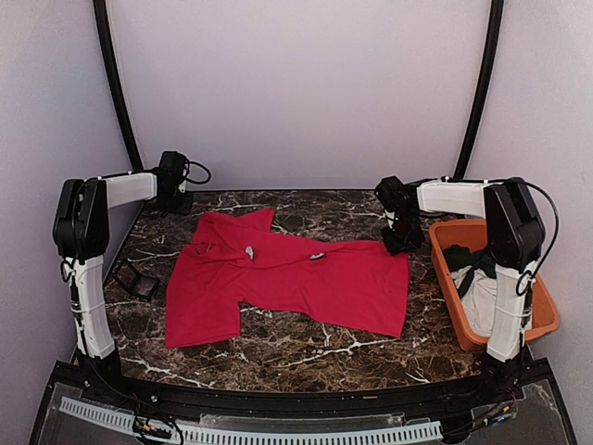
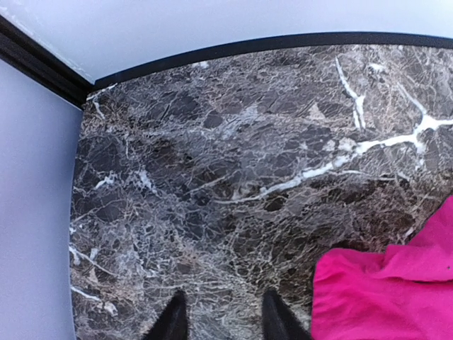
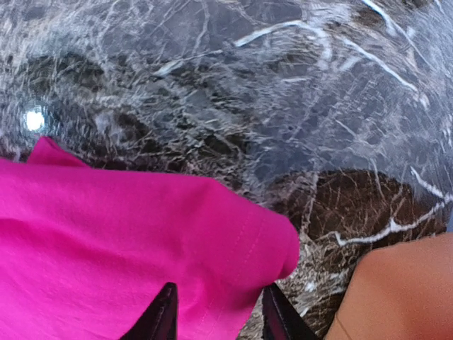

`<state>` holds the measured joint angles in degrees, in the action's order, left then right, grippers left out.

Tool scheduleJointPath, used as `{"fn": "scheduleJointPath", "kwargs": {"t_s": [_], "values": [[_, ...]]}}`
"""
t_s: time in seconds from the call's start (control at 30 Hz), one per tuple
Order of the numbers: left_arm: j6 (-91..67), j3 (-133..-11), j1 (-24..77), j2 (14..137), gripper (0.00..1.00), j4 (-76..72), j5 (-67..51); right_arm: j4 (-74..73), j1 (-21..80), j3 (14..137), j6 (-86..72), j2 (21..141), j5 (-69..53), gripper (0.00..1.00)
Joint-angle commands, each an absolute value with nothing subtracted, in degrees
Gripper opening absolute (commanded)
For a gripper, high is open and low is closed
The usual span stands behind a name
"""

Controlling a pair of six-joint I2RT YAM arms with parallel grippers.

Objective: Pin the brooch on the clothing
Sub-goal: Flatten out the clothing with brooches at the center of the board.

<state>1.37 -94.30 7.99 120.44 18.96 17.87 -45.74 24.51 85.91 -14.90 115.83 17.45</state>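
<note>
The clothing [image 1: 296,283], a bright red T-shirt, lies spread on the marble table [image 1: 306,348]. Two small pale things rest on it, one by the collar [image 1: 250,250] and one further right [image 1: 317,256]; I cannot tell which is the brooch. My left gripper [image 1: 178,202] is at the back left corner. In its wrist view it [image 2: 223,294] stands open over bare marble, with the shirt's edge [image 2: 382,290] to its right. My right gripper [image 1: 401,239] is at the shirt's far right corner. Its jaws [image 3: 219,287] are apart, with the hem [image 3: 233,241] lying loose between them.
An orange bin [image 1: 445,243] stands at the right edge, holding a dark green garment [image 1: 473,261] and a white cloth [image 1: 479,301]; its wall [image 3: 403,290] shows beside the right gripper. A small black object [image 1: 137,280] lies left of the shirt.
</note>
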Motion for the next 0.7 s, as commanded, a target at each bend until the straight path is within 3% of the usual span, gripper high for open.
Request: {"fn": "scheduleJointPath", "kwargs": {"t_s": [0.0,0.07,0.1,0.2,0.67], "values": [[0.4,-94.8,9.1,117.3,0.45,22.1,13.8,-49.7,27.1,87.7,-14.9,114.0,20.4,0.48],[0.5,-92.5,10.3,114.1,0.62,22.5,12.5,-51.3,28.6,87.7,-15.3,111.5,20.0,0.54],[0.7,-91.7,11.1,113.7,0.64,23.1,11.2,-52.1,29.4,87.6,-15.5,110.5,19.2,0.59],[1.5,-90.9,12.2,113.7,0.70,26.1,9.7,-52.8,32.0,86.3,-16.6,108.2,14.7,0.62],[2.0,-94.8,12.5,123.5,0.74,29.4,5.3,-50.0,37.5,77.4,-19.3,108.4,7.9,0.63]]}}
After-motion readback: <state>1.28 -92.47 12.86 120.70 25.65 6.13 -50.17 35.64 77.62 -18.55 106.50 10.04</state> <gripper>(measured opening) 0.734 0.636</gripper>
